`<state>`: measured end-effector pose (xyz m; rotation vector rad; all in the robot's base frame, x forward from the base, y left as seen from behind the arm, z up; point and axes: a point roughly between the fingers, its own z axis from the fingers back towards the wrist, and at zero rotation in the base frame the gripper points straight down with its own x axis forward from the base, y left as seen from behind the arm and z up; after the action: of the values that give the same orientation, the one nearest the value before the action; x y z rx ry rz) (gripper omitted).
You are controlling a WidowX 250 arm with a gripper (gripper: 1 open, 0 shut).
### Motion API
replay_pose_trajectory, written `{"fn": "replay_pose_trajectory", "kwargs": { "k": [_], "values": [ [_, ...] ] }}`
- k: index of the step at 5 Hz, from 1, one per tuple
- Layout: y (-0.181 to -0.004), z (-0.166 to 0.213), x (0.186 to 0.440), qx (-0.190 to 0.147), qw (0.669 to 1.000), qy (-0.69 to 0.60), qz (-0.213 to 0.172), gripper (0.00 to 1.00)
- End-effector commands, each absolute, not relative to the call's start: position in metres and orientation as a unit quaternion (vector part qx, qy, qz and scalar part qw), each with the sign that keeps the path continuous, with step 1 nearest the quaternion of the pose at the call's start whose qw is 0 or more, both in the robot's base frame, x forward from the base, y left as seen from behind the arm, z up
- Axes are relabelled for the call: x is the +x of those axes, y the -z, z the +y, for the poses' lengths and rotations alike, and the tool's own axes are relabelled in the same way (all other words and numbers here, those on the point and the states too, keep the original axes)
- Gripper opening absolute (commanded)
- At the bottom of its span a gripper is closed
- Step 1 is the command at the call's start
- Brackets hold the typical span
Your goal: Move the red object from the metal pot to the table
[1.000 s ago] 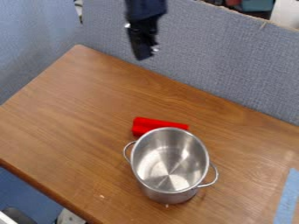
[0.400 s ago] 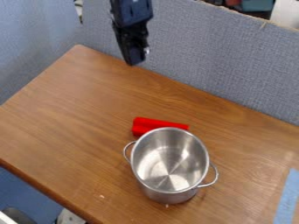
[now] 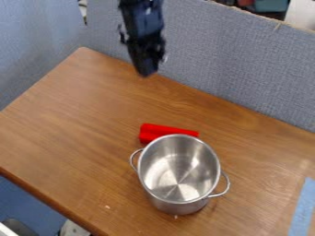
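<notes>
Nearest, the metal pot (image 3: 181, 173) stands upright on the table (image 3: 68, 115), toward the front right part of the wood, round and shiny, with 2 small side handles and no lid; its inside looks bare. Just behind it, touching or almost touching the far rim, lies the red object (image 3: 160, 132), flat on the tabletop and outside the pot, its right end hidden by the pot's edge. Farther back and up to the left, the gripper (image 3: 146, 66) hangs over the rear part of the table, well apart from both pot and red object, pointing steeply down. Its dark fingers look close together with nothing between them, but they are blurred, so whether they are parted or closed cannot be told. Behind the table runs a grey-blue partition (image 3: 234, 55).
</notes>
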<state>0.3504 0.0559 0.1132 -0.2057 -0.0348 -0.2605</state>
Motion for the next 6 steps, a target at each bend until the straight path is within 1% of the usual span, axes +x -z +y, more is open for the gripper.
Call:
{"fn": "replay_pose_trajectory", "kwargs": {
  "k": [1, 2, 3, 4, 5, 6],
  "values": [
    [-0.152, 0.072, 0.374, -0.092, 0.993, 0.054, -0.045, 1.00],
    [-0.118, 0.053, 0.345, -0.097, 0.992, 0.076, -0.026, 1.00],
    [-0.086, 0.031, 0.319, -0.093, 0.989, 0.115, -0.013, 1.00],
    [-0.056, 0.012, 0.295, -0.096, 0.985, 0.142, -0.011, 1.00],
    [-0.070, 0.028, 0.318, -0.096, 0.982, 0.161, -0.008, 1.00],
    [-0.084, 0.043, 0.339, -0.106, 0.979, 0.175, 0.004, 1.00]
  ]
}}
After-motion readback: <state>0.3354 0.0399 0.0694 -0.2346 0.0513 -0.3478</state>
